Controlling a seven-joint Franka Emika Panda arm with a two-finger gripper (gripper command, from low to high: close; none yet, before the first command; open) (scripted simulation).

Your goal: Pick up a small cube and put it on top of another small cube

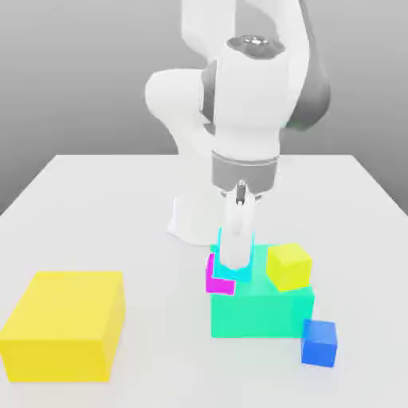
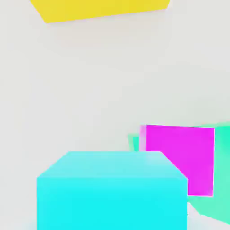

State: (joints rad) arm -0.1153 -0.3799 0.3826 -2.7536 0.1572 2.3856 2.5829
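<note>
The small cyan cube sits between my gripper's white fingers, and the gripper is shut on it. It is in the middle of the exterior view, in front of the arm's base. In the hand view the cyan cube looms close. The magenta-pink cube lies just below and slightly toward the exterior view's left of the held cube, against the green-teal block. From the hand, the magenta cube shows beyond the cyan one, partly covered by it.
A small yellow cube rests on top of the green-teal block. A small dark blue cube lies at that block's front corner on the exterior view's right. A big yellow block stands at the front on the exterior view's left.
</note>
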